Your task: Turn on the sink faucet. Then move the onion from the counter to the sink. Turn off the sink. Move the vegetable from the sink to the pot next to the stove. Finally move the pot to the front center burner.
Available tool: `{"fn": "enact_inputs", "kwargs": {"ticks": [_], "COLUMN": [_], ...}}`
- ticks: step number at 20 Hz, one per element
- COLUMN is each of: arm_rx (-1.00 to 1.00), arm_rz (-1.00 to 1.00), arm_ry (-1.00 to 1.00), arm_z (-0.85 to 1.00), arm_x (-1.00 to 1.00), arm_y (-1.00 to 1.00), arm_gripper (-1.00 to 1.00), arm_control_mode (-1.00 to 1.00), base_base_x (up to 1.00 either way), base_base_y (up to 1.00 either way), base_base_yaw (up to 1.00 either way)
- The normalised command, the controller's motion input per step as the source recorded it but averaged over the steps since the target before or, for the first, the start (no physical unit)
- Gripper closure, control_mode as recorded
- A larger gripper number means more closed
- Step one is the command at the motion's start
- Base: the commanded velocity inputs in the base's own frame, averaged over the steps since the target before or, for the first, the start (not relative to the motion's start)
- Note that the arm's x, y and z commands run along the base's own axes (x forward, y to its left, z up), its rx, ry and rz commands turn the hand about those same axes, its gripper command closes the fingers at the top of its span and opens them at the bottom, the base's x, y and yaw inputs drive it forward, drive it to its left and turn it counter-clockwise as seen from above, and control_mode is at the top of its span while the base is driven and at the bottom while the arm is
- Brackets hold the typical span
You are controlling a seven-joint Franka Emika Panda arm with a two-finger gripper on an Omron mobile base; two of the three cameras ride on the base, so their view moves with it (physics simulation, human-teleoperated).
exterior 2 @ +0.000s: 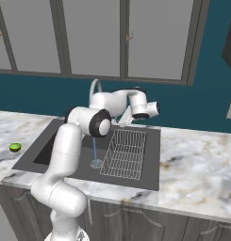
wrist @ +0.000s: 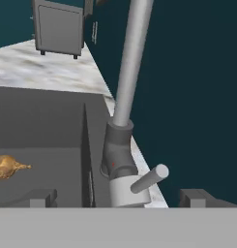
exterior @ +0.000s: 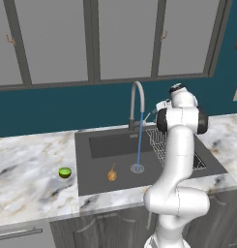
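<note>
One stream of water (exterior: pixel 139 143) runs from the sink faucet (exterior: pixel 136 104) into the sink (exterior: pixel 91 167), where the onion (exterior: pixel 111 174) already lies left of the drain. Fingers (wrist: pixel 40 197) stand fully open, empty, straddling the lever (wrist: pixel 150 179), positioned to shut off flow.

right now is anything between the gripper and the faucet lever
Nothing visible does. In the hand view the open gripper faces the base of the sink faucet, and its small lever sticks out in the gap above the fingertips with no object in between. The onion lies off to the side in the sink.
</note>
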Motion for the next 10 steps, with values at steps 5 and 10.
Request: {"fn": "enact_inputs", "kwargs": {"ticks": [5, 10], "arm_rx": [0.0, 0.0], "arm_rz": [0.01, 0.01], "arm_ry": [0.07, 0.09], "arm_z": [-0.04, -0.07], "arm_x": [0.03, 0.16], "arm_y": [0.06, 0.06], "arm_gripper": [-1.0, -1.0], "arm_control_mode": [-1.0, -1.0], "base_base_x": [0.0, 0.0], "base_base_y": [0.0, 0.0], "base_base_yaw": [0.0, 0.0]}}
